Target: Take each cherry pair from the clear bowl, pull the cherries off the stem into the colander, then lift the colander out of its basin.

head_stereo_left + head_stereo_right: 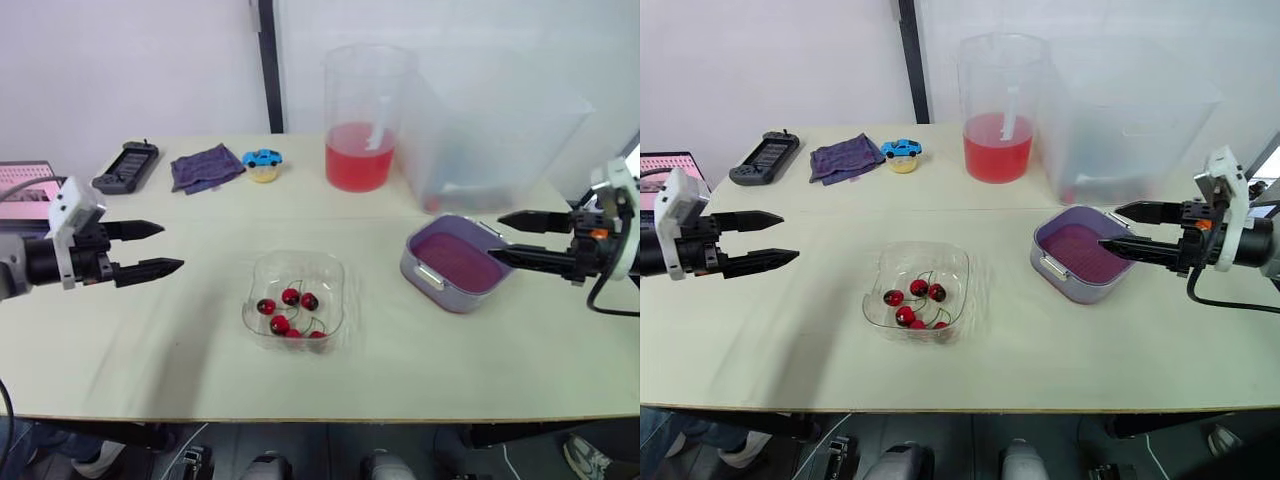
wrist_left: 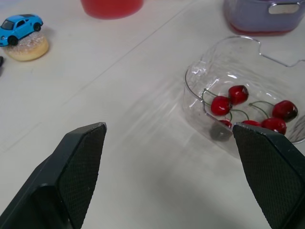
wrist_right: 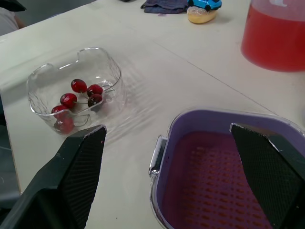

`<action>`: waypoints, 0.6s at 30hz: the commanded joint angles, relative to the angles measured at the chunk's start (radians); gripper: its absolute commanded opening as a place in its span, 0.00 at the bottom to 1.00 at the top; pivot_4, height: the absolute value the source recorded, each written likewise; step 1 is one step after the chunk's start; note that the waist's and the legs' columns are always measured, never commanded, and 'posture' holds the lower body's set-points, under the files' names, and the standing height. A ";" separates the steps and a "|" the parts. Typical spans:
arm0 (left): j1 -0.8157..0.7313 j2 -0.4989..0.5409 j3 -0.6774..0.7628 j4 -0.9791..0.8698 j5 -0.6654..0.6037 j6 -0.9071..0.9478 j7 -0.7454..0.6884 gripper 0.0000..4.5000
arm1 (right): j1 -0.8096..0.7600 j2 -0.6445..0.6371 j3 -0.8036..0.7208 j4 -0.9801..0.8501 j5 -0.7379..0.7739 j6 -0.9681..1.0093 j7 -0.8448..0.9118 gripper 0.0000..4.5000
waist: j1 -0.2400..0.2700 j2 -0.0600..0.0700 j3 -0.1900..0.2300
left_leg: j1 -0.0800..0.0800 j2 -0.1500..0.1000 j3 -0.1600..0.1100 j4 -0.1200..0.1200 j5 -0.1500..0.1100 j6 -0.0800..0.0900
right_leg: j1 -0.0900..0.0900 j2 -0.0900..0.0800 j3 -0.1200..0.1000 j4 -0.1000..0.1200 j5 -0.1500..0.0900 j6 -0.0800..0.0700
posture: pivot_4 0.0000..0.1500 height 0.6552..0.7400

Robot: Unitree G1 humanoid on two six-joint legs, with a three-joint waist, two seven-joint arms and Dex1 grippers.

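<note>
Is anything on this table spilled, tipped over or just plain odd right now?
Nothing is spilled or tipped. One oddity: a small blue toy car is perched on top of a round pale pastry at the far side of the table, beside the crumpled purple cloth. The red cherries lie inside the clear plastic bowl.

Left gripper point(image 1: 170, 247): two black tapered fingers, left of frame; white block point(image 1: 75, 208) behind them, black round wrist.
Right gripper point(image 1: 495, 236): same black fingers, right of frame; white housing point(image 1: 612, 182), small orange patch point(image 1: 598, 233).
Pads point(image 2: 83, 167): black, finely dimpled.
Cable point(image 1: 1189, 286): black, looping under the right wrist.
</note>
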 commanded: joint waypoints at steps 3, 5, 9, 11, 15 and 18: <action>-0.036 0.005 0.042 0.000 -0.019 0.016 0.006 0.98 | -0.026 -0.004 -0.023 0.012 -0.005 -0.030 0.008 1.00 | 0.001 0.000 0.000 | 0.000 0.000 0.000 0.000 0.000 0.000 | 0.000 0.000 0.000 0.001 0.000 0.000 | 1.00 0.93; -0.032 0.014 0.040 0.001 -0.011 0.009 -0.004 0.98 | -0.022 -0.003 -0.025 0.013 -0.008 -0.037 0.010 1.00 | 0.001 0.000 0.000 | 0.000 0.000 0.000 0.000 0.000 0.000 | 0.000 0.000 0.000 0.001 0.000 0.000 | 1.00 0.93; -0.038 0.013 0.052 -0.005 -0.036 0.031 -0.009 0.98 | -0.018 0.000 -0.029 0.005 -0.001 -0.036 0.006 1.00 | 0.000 0.000 0.000 | 0.000 0.000 0.000 0.000 0.000 0.000 | -0.001 0.000 0.000 0.001 0.000 0.000 | 1.00 0.93; -0.036 0.006 0.055 -0.014 -0.037 0.027 0.002 0.98 | -0.018 -0.001 -0.030 0.000 0.004 -0.030 0.006 1.00 | 0.000 0.000 0.000 | 0.000 0.000 0.001 0.000 0.000 0.000 | -0.001 0.000 0.000 0.001 0.000 0.000 | 1.00 0.93; -0.016 -0.019 0.063 -0.041 -0.018 -0.005 0.036 0.98 | -0.029 -0.003 -0.029 0.001 0.002 -0.031 0.000 1.00 | 0.002 0.000 0.000 | 0.000 0.000 0.001 0.001 0.000 0.000 | -0.001 0.000 0.000 0.002 0.000 0.000 | 1.00 0.93; -0.010 -0.035 0.071 -0.053 -0.011 -0.018 0.063 0.98 | -0.038 -0.003 -0.024 -0.004 0.002 -0.030 -0.006 1.00 | 0.002 0.000 0.000 | 0.000 0.000 0.001 0.001 0.000 0.000 | -0.001 0.000 0.000 0.002 0.000 0.000 | 1.00 0.93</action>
